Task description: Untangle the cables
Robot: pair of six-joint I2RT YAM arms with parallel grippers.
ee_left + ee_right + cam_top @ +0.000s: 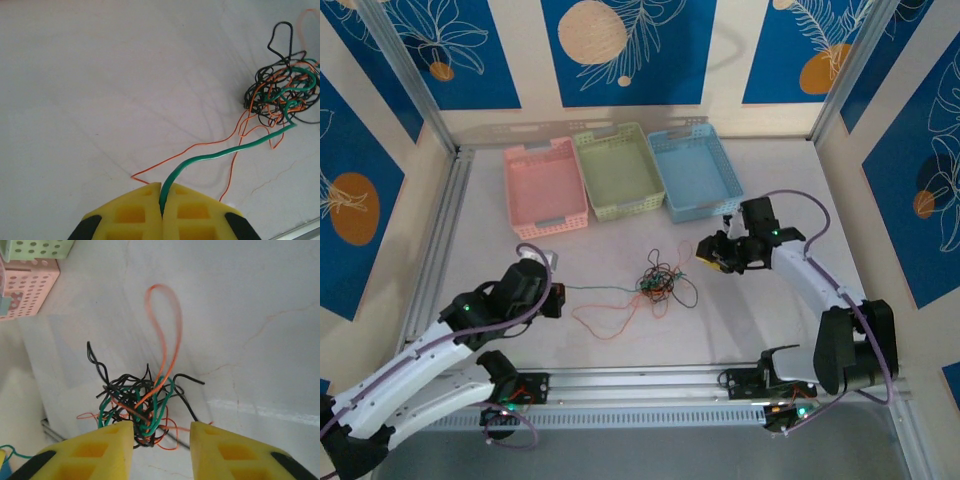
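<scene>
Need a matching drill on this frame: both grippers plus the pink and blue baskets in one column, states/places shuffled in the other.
Column 1
1. left gripper
2. right gripper
3. pink basket
4. blue basket

Column 2
A. open, pointed at the cable tangle
B. left end of the basket row, top view
C. shut on the green cable
D. right end of the basket row, top view

Pairs: 1-C, 2-A, 3-B, 4-D
</scene>
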